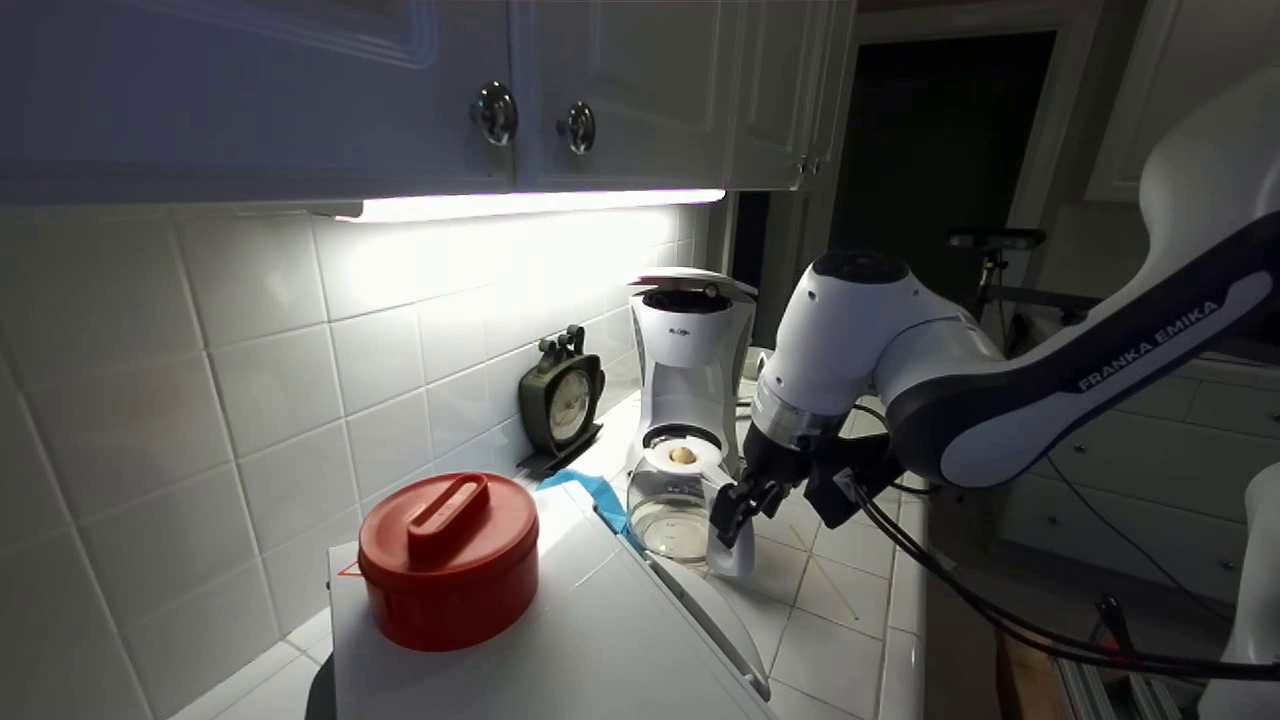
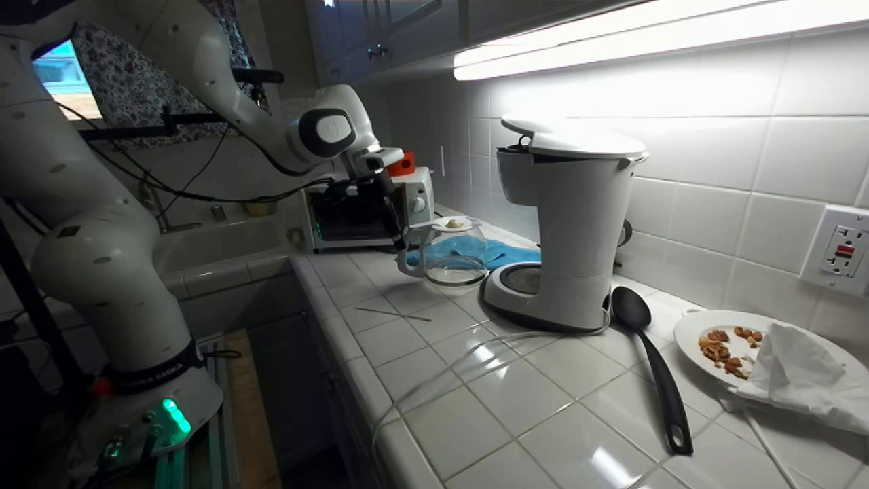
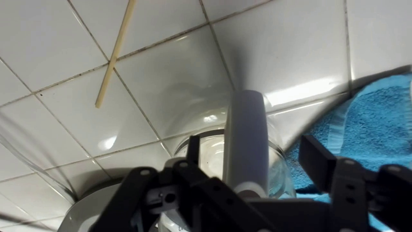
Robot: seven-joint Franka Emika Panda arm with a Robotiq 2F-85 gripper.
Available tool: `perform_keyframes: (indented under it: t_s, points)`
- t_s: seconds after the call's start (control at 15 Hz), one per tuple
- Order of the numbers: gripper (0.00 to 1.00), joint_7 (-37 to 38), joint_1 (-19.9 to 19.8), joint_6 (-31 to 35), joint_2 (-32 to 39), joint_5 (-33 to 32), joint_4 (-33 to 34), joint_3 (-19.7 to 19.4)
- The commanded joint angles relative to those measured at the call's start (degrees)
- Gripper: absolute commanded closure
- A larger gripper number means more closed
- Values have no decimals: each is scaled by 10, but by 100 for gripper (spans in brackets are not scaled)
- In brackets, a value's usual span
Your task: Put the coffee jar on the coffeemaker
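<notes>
- You are early in the task: the coffee jar (image 2: 456, 258) stands upright on the bench (image 2: 468, 414), between the front edge, where your arm (image 1: 1020, 430) comes in, and the back edge along the tiled wall (image 2: 719, 210).
- The approach looks done: your end effector (image 3: 251, 148) lines up with the jar's handle (image 3: 247, 138), which points out toward the front edge and the toaster oven (image 1: 600, 640).
- It is released: in the wrist view the fingers (image 3: 317, 161) stand apart, with the handle showing between them and a gap on either side, so you grasp nothing yet.
- The fingers look small and dark in both exterior views, so you cannot be sure how far down they straddle the handle.
- What is left: close on the handle, lift the jar, bring it to the coffeemaker (image 2: 577, 231) and set it down on the warming plate (image 2: 521, 277).
- That carry should be short, as the coffeemaker stands just beside the jar, nearer the back edge, with its open side facing the jar.
- As for pose, your arm reaches over the front edge and bends down from above, tipping the end effector on a slant toward the back edge.
- A blue cloth (image 2: 510, 252) lies behind the jar toward the back edge; in the wrist view one finger shows against it, so you probably want to close without dragging it along.
</notes>
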Motion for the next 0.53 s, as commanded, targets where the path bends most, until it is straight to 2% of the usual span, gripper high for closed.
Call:
perform_keyframes:
  t_s: [0.0,0.27,0.33,0.4,0.47]
  points:
    - [51,2,-1,21,7,-22,-7,9]
    - [80,9,-4,29,16,-56,-5,16]
    - [72,10,-4,29,17,-63,-5,17]
    - [40,12,-5,28,16,-68,-5,17]
    - [41,16,-6,27,16,-79,-5,17]
